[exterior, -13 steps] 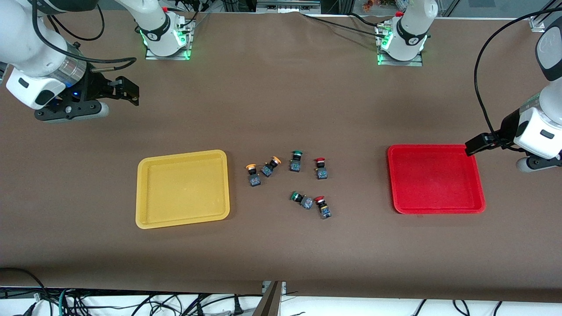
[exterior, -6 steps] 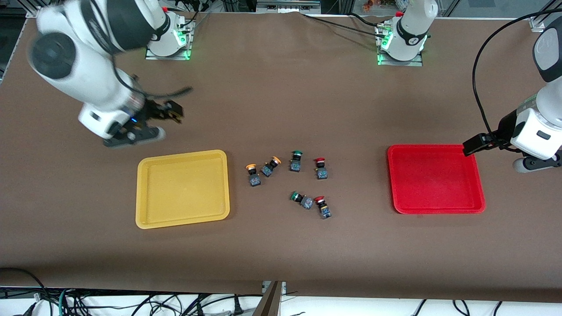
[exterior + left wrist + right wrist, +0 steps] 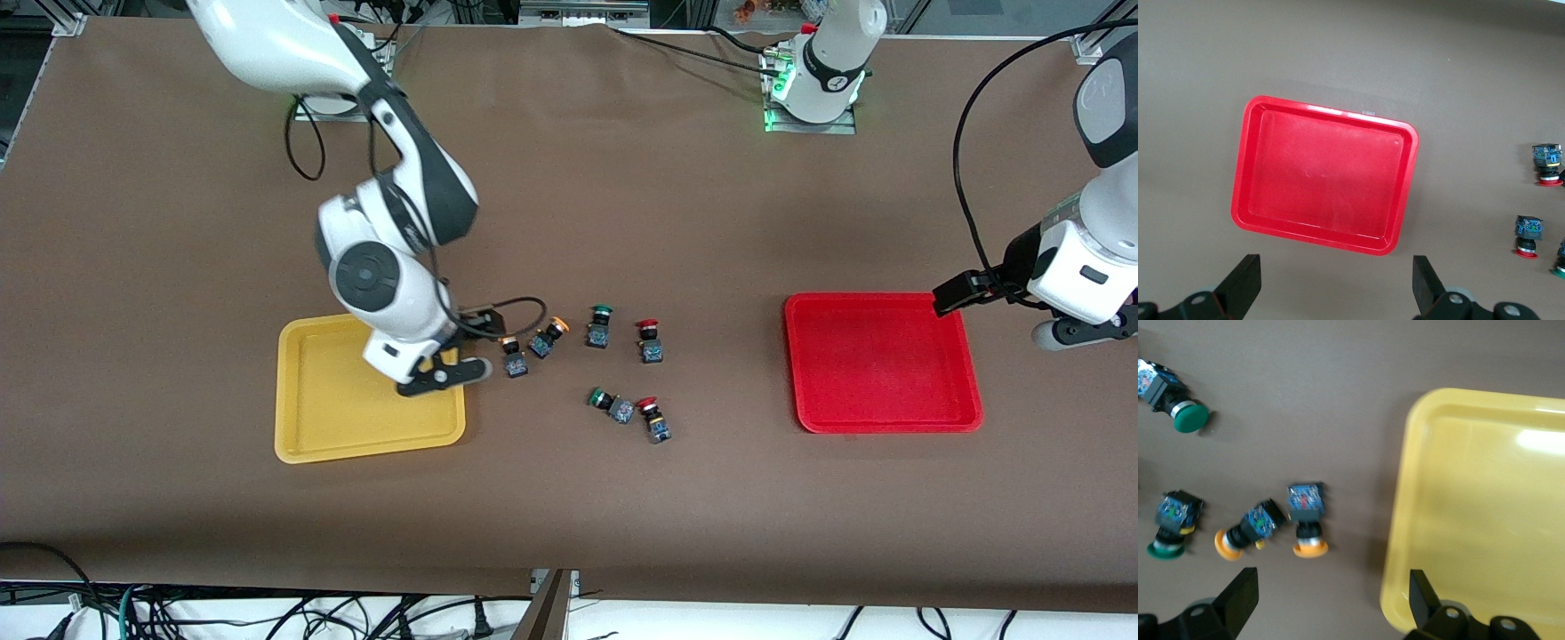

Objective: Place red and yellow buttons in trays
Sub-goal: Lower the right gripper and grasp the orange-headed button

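My right gripper (image 3: 1328, 597) hangs spread open over the yellow tray's (image 3: 338, 418) edge beside two yellow buttons (image 3: 1306, 520). My left gripper (image 3: 1338, 283) waits open by the red tray (image 3: 1325, 173); red buttons (image 3: 652, 340) lie between trays.

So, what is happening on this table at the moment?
Two robot arms are sorting buttons into trays, and no button is in a tray yet. The right gripper, open and holding nothing, is over the yellow tray's edge, beside the two yellow buttons. The left gripper, open, waits over a corner of the red tray. The two red buttons and two green buttons lie on the table between the trays.
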Robot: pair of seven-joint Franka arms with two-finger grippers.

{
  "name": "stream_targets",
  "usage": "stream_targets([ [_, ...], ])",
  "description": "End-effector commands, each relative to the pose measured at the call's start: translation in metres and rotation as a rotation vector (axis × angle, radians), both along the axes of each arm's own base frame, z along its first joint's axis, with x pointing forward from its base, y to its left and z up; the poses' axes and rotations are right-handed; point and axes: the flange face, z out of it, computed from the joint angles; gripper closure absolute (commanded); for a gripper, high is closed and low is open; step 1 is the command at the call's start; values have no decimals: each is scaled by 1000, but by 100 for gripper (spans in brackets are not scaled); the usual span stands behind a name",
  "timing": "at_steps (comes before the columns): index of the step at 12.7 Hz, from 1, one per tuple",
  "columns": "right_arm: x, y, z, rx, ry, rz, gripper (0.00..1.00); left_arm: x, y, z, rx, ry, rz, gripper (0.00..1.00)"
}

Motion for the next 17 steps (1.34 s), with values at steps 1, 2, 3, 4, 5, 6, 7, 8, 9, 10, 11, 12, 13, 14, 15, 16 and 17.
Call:
stream_targets([
  [1,-1,26,-46,11,-25,8,0,4,-15,-8,59,20,-45,0],
  [2,-7,38,-62,13,-41,2,0,5,-18,-10,72,23,-54,0],
  [3,-8,39,-71,10,-45,-8,0,5,-18,-10,72,23,-52,0],
  [4,-9,38,-80,7,-41,-11,0,5,-14,-7,73,17,-46,0],
  [5,-9,38,-86,3,-34,-18,0,5,-14,-7,73,18,-48,0],
  [6,-10,37,-91,-2,-28,-30,0,5,-15,-7,72,16,-46,0],
  [7,-8,32,-99,-6,-20,-39,2,5,-15,-7,72,16,-46,0],
  [8,-5,27,-102,-3,-17,-63,7,5,-15,-7,72,16,-46,0],
  [9,-5,27,-108,-9,-10,-88,11,5,-15,-6,72,14,-46,0],
  [10,-6,27,-114,-11,-9,-111,13,5,-15,-6,71,14,-46,0],
  [11,-4,27,-117,-3,-18,-124,16,5,-14,-6,71,14,-44,0],
  [12,-4,28,-121,6,-19,-135,18,6,-14,-5,69,13,-42,0],
  [13,-5,29,-123,5,-14,-164,20,6,-14,-5,69,13,-42,0],
  [14,-5,29,-124,4,-12,-190,20,6,-14,-5,69,13,-42,0],
  [15,-6,29,-124,4,-9,-199,20,6,-14,-5,71,13,-46,0],
  [16,-6,30,-122,5,-1,-200,20,6,-14,-5,71,13,-50,0],
  [17,-6,29,-116,5,6,-201,20,6,-15,-6,59,15,-44,0],
])
